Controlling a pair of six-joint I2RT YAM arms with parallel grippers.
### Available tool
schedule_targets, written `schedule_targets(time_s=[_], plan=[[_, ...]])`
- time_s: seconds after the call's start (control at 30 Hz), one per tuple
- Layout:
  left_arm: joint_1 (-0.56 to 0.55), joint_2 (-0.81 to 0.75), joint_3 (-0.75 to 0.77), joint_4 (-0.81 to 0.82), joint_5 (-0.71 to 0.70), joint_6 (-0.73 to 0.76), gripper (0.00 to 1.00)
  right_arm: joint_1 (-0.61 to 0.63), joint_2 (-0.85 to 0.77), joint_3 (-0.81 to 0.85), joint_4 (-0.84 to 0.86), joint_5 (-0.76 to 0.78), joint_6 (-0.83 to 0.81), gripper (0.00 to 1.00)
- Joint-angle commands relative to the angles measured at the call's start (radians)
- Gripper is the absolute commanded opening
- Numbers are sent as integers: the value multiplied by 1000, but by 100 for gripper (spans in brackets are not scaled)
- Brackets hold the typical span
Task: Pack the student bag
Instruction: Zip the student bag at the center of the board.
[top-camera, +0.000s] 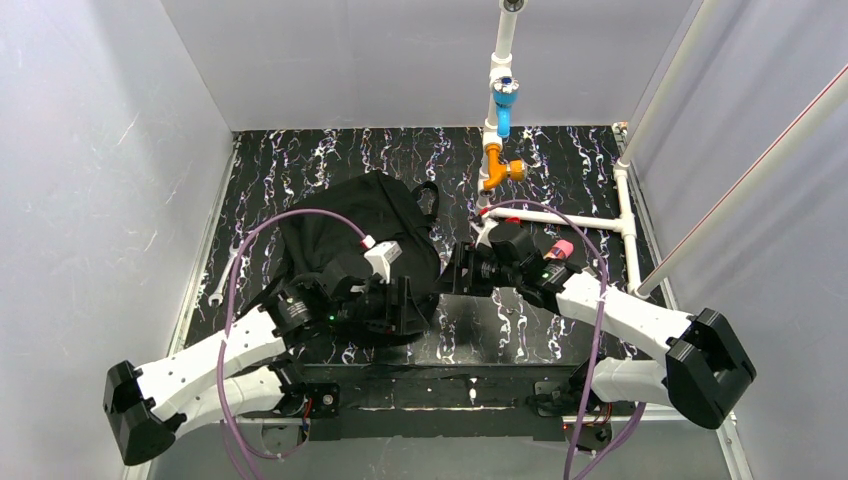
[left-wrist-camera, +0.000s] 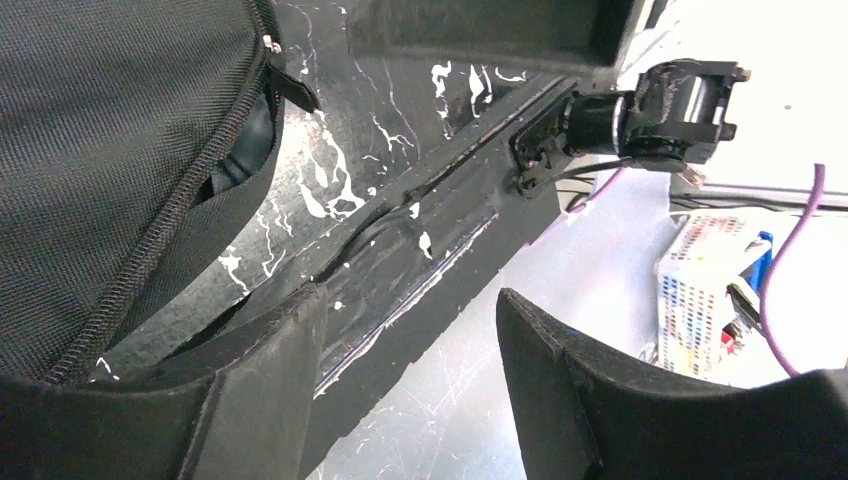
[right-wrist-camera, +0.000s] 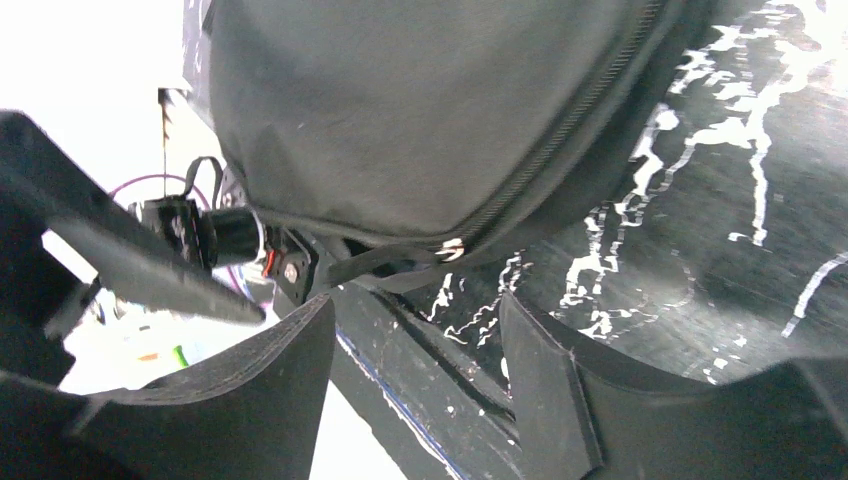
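Judging from how things lie, packing has barely begun: the student bag (top-camera: 345, 225) lies slumped on the table (top-camera: 300, 160), at 10 o'clock from its middle, its zipper (left-wrist-camera: 172, 215) showing only a short gap. Both pincers are wide and hold nothing, the left gripper (left-wrist-camera: 410, 310) at the bag's 5 o'clock edge, the right gripper (right-wrist-camera: 415, 310) at its 4 o'clock. A wrench (top-camera: 222, 283) and a small pink item (top-camera: 562, 248) lie outside the bag

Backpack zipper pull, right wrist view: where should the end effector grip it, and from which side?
Probably the flat pull tab trailing from the slider, not the slider. It sticks out past the backpack's edge, clear of the fabric, so come from the table side, where the open right end effector faces it.
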Motion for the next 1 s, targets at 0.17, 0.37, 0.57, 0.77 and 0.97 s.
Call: schedule_targets(time_s=[0.17, 0.37, 0.57, 0.77, 0.97], plan=[[-46, 221, 242, -189, -222, 92, 64, -126, 25, -74, 195, -6, 268, 80], [-56, 401, 361, -263, -264, 180, 56, -126, 147, -34, 251, -46, 272, 77], [-73, 464, 383, -272, -289, 190, 45, -123, 209, -29, 335, -71, 284, 75], [-75, 493, 398, -271, -354, 233, 39, -110, 226, -29, 347, -78, 264, 72], [-75, 566, 450, -242, -333, 269, 26, -87, 243, -3, 317, -53, 227, 67]])
